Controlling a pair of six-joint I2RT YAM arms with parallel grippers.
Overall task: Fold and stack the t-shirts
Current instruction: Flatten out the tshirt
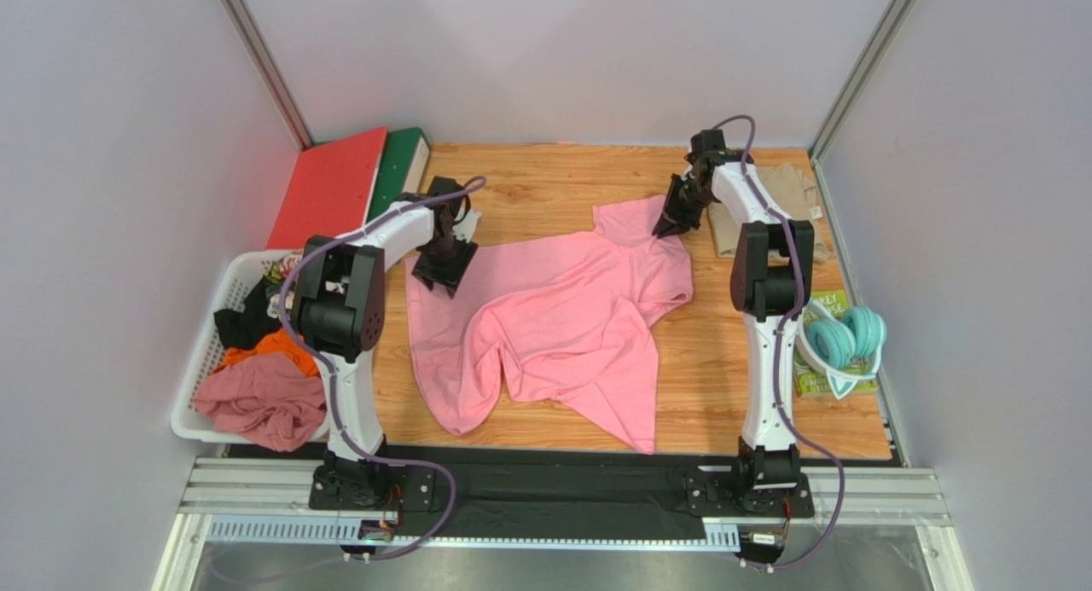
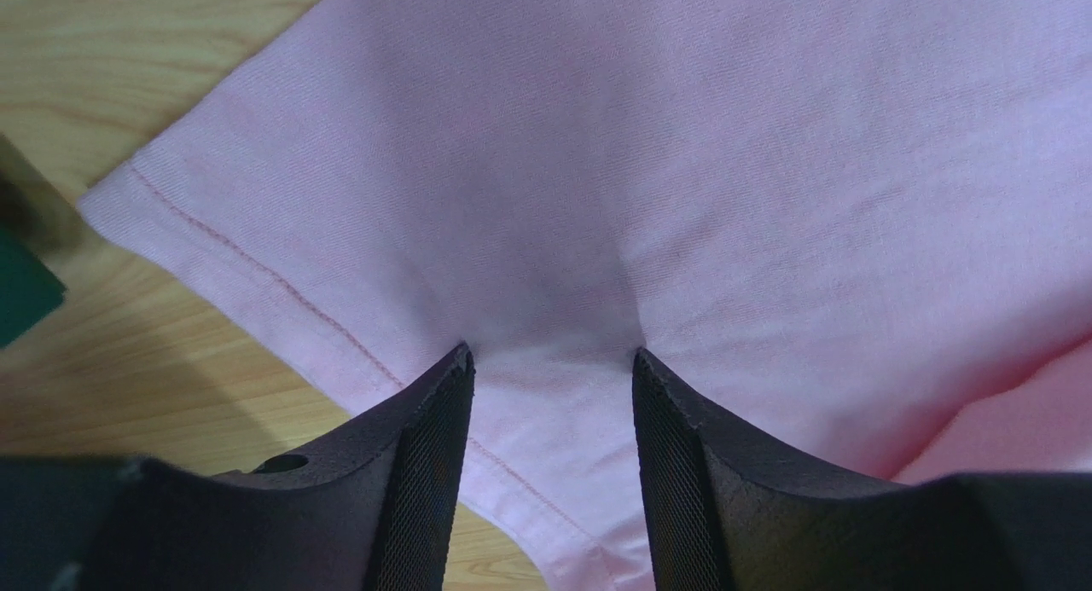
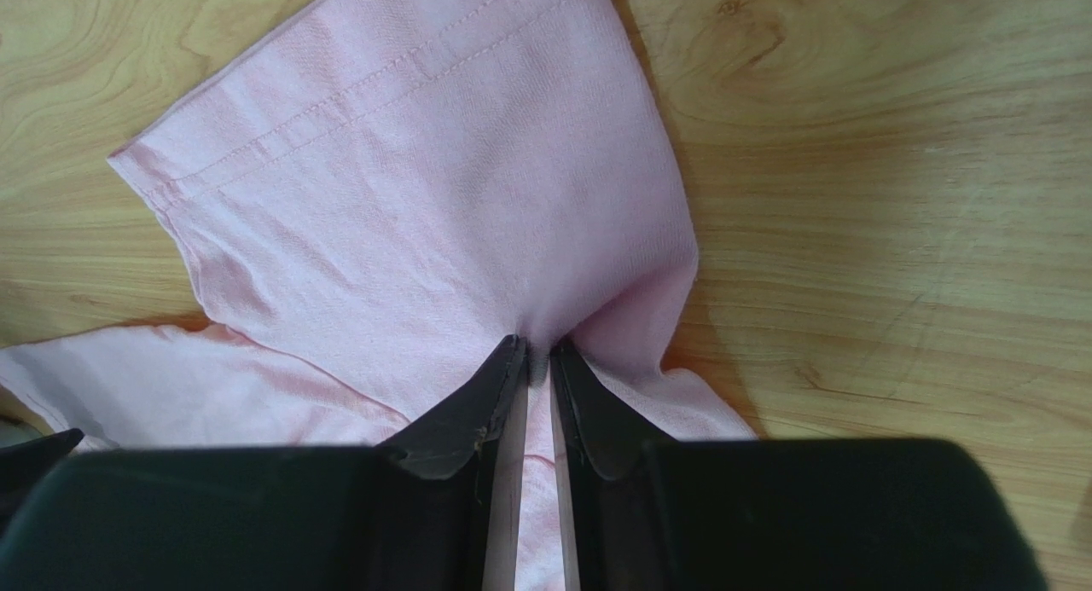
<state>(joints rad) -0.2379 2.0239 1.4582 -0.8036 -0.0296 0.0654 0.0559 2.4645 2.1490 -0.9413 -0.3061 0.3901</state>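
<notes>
At ten o'clock, left gripper (image 2: pixel 551 358) is straddling the pink t-shirt (image 1: pixel 564 316), jaws apart; right gripper (image 3: pixel 538 346) is clamping its one-o'clock corner. Spreading flat likely needs the left closing.

White basket (image 1: pixel 199 361) left, red board (image 1: pixel 331 188) behind, teal headphones (image 1: pixel 849 338) right.

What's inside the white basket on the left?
A crumpled dusty-pink cloth, an orange cloth and a black cloth fill the white slatted plastic basket; whatever lies beneath them is covered.
</notes>
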